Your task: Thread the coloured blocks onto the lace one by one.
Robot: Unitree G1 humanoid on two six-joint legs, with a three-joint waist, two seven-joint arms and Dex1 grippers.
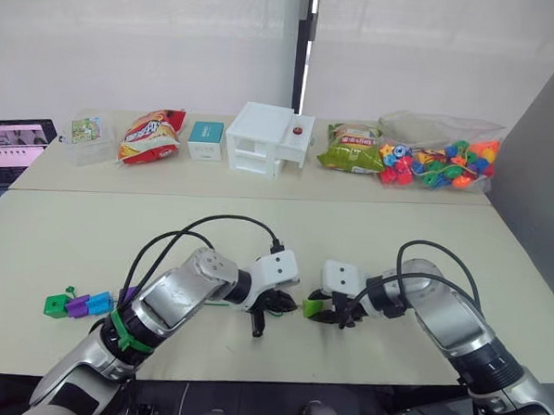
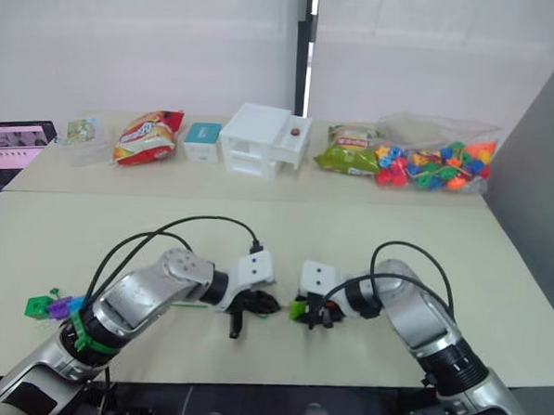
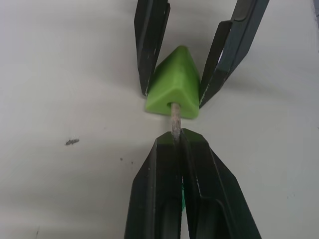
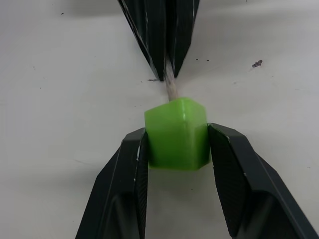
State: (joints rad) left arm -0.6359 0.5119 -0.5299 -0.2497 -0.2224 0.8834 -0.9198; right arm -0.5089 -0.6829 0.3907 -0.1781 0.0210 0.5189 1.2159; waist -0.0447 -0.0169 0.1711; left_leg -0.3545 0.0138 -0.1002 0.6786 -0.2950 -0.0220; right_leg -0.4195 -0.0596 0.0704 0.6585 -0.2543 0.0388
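Both pincers meet low over the front of the bench (image 1: pixel 367 268). The right pincer (image 4: pixel 177 144) is clamped on the light green block (image 4: pixel 177 134), and the left pincer (image 3: pixel 175 142) is pinched tight on the lace tip (image 3: pixel 175 117), which is poking into the block's hole. Already-threaded blocks (image 1: pixel 77 304) sit off to the left. A bag of beads (image 1: pixel 437 160) sits at the back.

Lace (image 1: pixel 218 303) mostly hidden behind left arm; tip inside light green block (image 4: pixel 177 133).

Far table (image 1: pixel 260 183): snack bags (image 1: pixel 151 136), white box (image 1: pixel 267 139), bagged beads (image 1: pixel 437 160), laptop (image 1: pixel 15 147)
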